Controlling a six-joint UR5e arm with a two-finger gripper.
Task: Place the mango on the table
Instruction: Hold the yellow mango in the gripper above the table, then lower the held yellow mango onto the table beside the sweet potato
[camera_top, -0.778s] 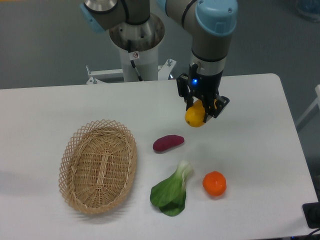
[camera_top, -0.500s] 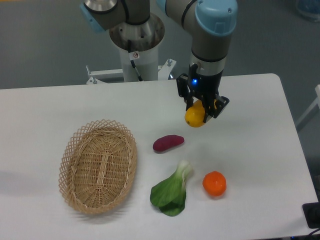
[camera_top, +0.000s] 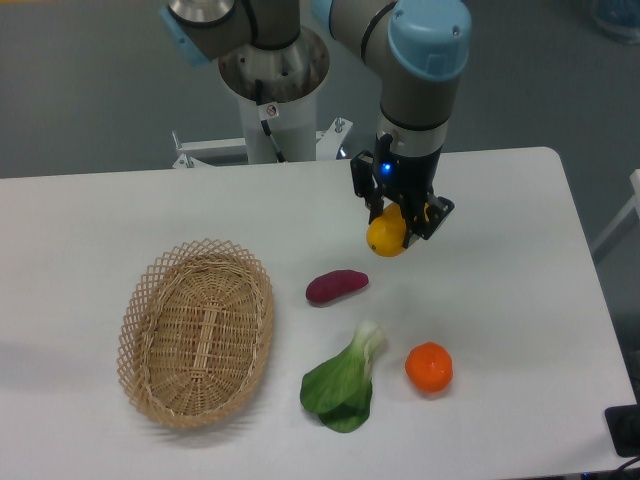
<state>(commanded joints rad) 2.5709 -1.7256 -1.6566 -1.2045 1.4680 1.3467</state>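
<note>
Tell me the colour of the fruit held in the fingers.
Glossy yellow with an orange tinge: the mango, seen in the fixed camera view.

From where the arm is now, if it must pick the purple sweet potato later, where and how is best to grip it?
Probably from straight above, at the middle of the purple sweet potato, fingers closing across its narrow width. It lies flat on the table, long axis running left-right and slightly tilted, with free space on both long sides.
</note>
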